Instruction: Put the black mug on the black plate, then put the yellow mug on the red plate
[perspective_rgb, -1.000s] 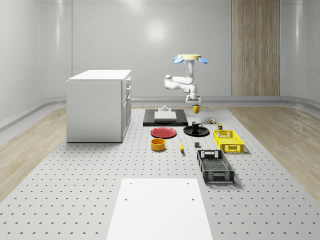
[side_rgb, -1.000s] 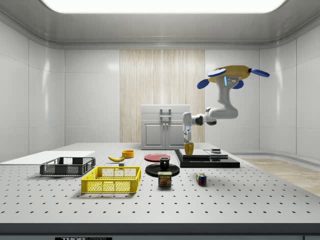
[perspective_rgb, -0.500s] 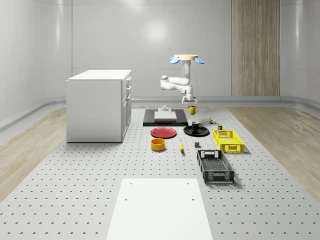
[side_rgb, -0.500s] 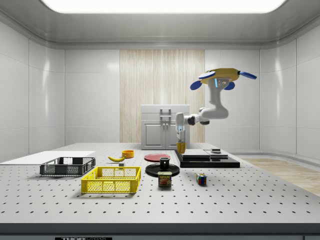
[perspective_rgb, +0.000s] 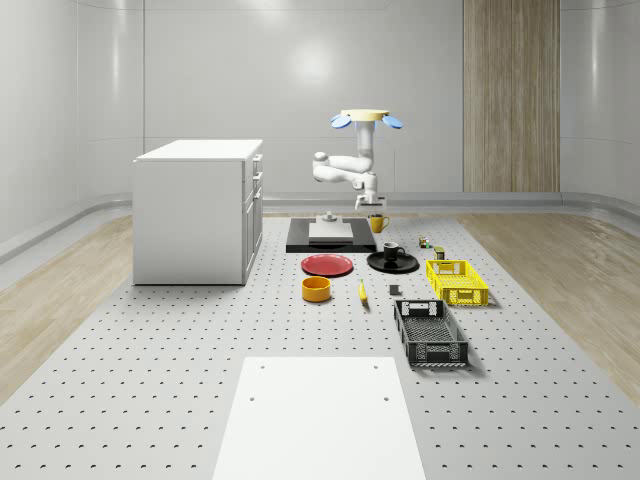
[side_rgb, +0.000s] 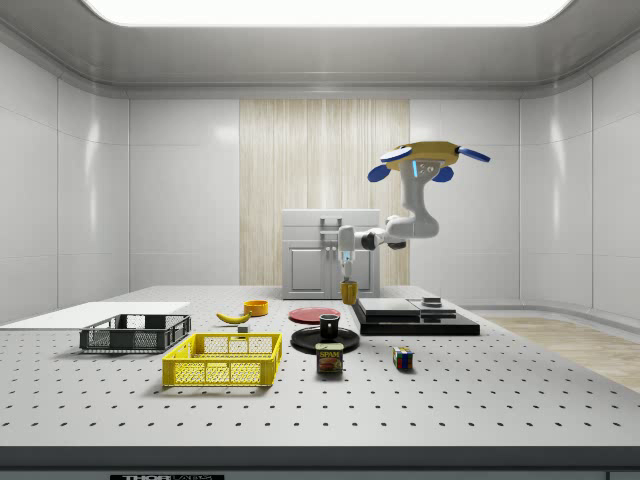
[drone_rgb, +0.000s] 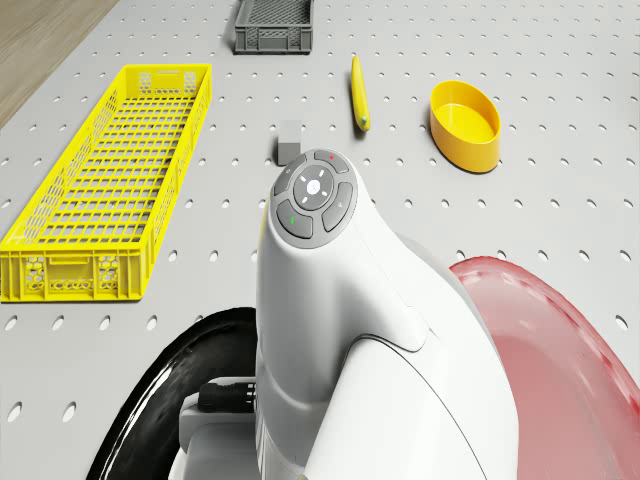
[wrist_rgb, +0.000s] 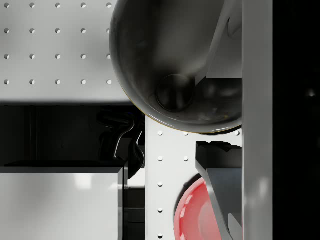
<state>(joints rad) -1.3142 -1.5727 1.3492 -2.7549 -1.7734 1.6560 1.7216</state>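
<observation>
Gripper (perspective_rgb: 374, 210): clamped on yellow mug (perspective_rgb: 377, 223), frame centre, above table. Drone (perspective_rgb: 360, 117) hovers over it. Since 1 s ago: drone, arm and mug shifted left, nearing red plate (perspective_rgb: 328, 265). Black mug (perspective_rgb: 391, 251) sits on black plate (perspective_rgb: 393, 263); step 1 done, step 2 underway.

The drone (perspective_rgb: 359, 117) has carried the yellow mug (perspective_rgb: 377, 223) toward the red plate (perspective_rgb: 328, 265).

A simulated robotics lab, by the look of it: a wide perforated desk (perspective_rgb: 150, 400) like an optical breadboard fills a bare room with glossy white wall panels (perspective_rgb: 300, 90), a wood-slat strip (perspective_rgb: 510, 95), a ceiling light panel (side_rgb: 320, 10) and a white cabinet (perspective_rgb: 195, 210).
</observation>
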